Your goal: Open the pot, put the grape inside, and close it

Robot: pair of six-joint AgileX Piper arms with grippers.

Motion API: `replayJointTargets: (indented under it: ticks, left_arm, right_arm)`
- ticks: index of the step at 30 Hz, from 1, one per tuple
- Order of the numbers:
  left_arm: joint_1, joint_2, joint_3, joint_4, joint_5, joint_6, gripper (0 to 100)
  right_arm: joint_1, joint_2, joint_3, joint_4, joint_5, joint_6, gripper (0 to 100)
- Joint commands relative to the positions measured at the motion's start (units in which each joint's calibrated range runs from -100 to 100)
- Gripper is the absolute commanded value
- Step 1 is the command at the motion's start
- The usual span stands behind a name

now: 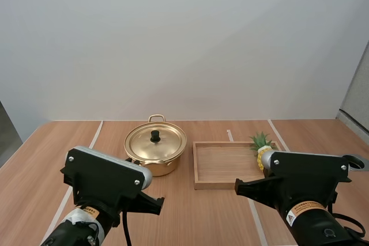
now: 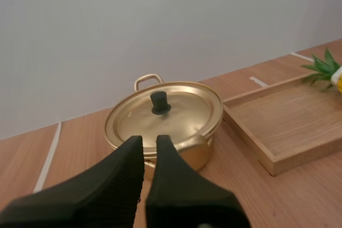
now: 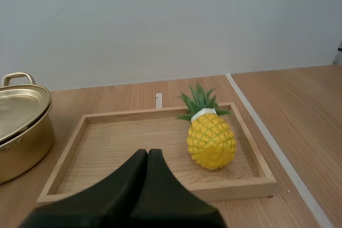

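Observation:
A gold pot (image 1: 155,149) stands on the wooden table with its lid (image 2: 171,111) on, and the lid has a black knob (image 2: 159,103). Right of it lies a wooden tray (image 1: 225,184). A yellow toy pineapple (image 3: 211,140) with green leaves lies on its side in the tray's right part; no grapes are in sight. My left gripper (image 2: 149,140) hovers short of the pot, aimed at the knob, its fingers nearly together with a thin slit and nothing held. My right gripper (image 3: 148,152) is shut on nothing at the tray's near rim (image 3: 235,188), left of the pineapple.
White tape lines (image 1: 95,133) run across the table. Both arms (image 1: 106,180) sit at the near edge. The pot's loop handle (image 1: 157,117) points to the back wall. Bare table lies left of the pot and right of the tray.

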Motion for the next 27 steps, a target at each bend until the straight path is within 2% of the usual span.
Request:
replayJointTargets:
  ticks: [1, 4, 18, 22, 25, 27]
  left_arm:
    - [-0.16, -0.3, 0.0, 1.2, 1.6, -0.5, 18]
    - [-0.16, -0.3, 0.0, 3.9, 1.4, -0.5, 18]
    - [0.09, -0.3, 0.0, 3.9, 1.4, -0.5, 18]
    - [0.38, -0.3, 0.0, 9.6, 0.6, -0.5, 18]
    - [0.44, -0.3, 0.0, 12.4, 0.0, -5.4, 18]
    - [0.84, -0.3, 0.0, 15.9, 0.0, -11.7, 18]
  right_arm:
    - [-0.2, -0.4, 0.2, 0.5, 3.7, 0.0, 0]
    - [-0.2, -0.4, 0.2, 0.5, 3.5, 0.1, 0]
    - [-0.2, -0.4, 0.2, 0.5, 3.5, 0.1, 0]
    - [-0.2, -0.4, 0.2, 0.5, 3.5, 0.1, 0]
    - [-0.2, -0.4, 0.2, 0.5, 3.5, 0.1, 0]
    - [-0.2, -0.4, 0.2, 0.5, 3.5, 0.1, 0]
